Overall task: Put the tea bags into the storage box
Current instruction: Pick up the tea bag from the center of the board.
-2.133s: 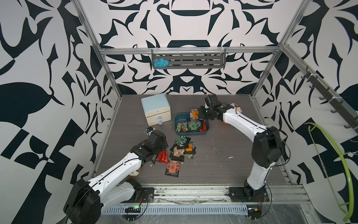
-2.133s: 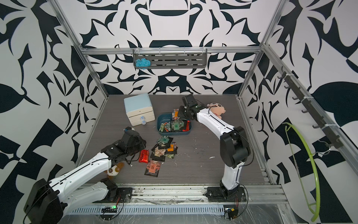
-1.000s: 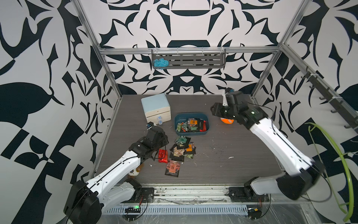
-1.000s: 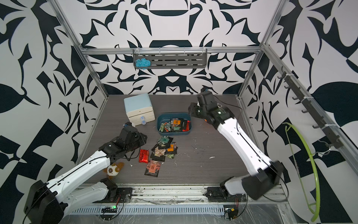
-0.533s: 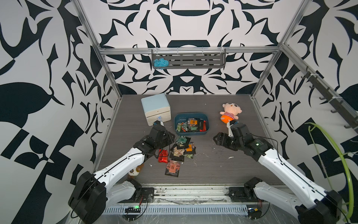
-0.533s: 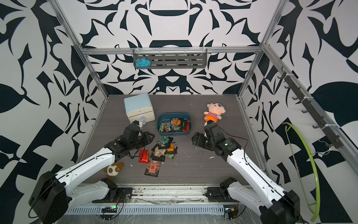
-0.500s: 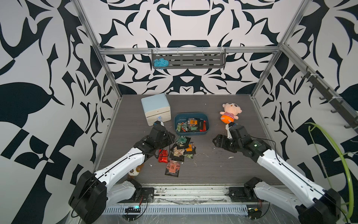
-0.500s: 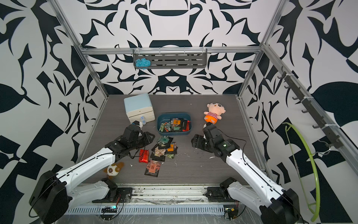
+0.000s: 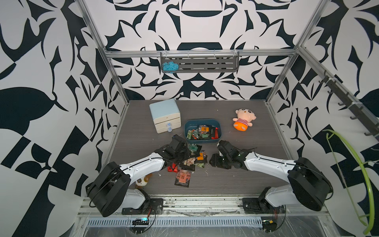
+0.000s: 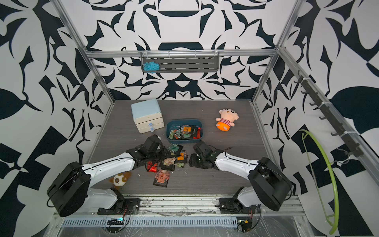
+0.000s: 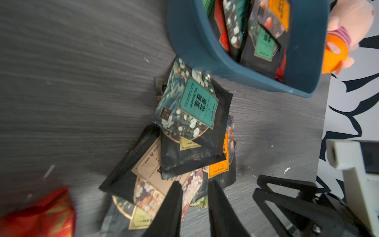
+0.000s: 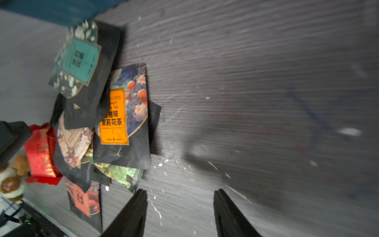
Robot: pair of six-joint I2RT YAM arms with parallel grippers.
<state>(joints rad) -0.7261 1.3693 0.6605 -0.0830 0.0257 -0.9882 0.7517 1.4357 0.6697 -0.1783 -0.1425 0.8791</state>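
The storage box (image 9: 185,131) (image 10: 167,131) is a teal tray at mid table with several tea bags inside; its wall (image 11: 194,41) shows in the left wrist view. More tea bags (image 9: 192,158) (image 10: 173,159) lie piled in front of it, with a red one (image 9: 171,167) (image 11: 41,211) and a lone one (image 9: 182,178) nearer me. My left gripper (image 9: 185,155) (image 11: 194,185) hangs over the pile's near side, jaws a narrow gap apart, gripping nothing. My right gripper (image 9: 213,161) (image 12: 180,194) is open over bare table just right of the pile.
A pale blue and cream drawer cabinet (image 9: 165,115) stands left of the box. A plush doll (image 9: 244,121) lies at the back right. A small plush toy (image 9: 142,181) sits by the left arm. A grey shelf (image 9: 199,63) hangs on the back wall.
My right arm swung from the box and the back right down to the table beside the pile. My left gripper moved from by the red tea bag onto the pile.
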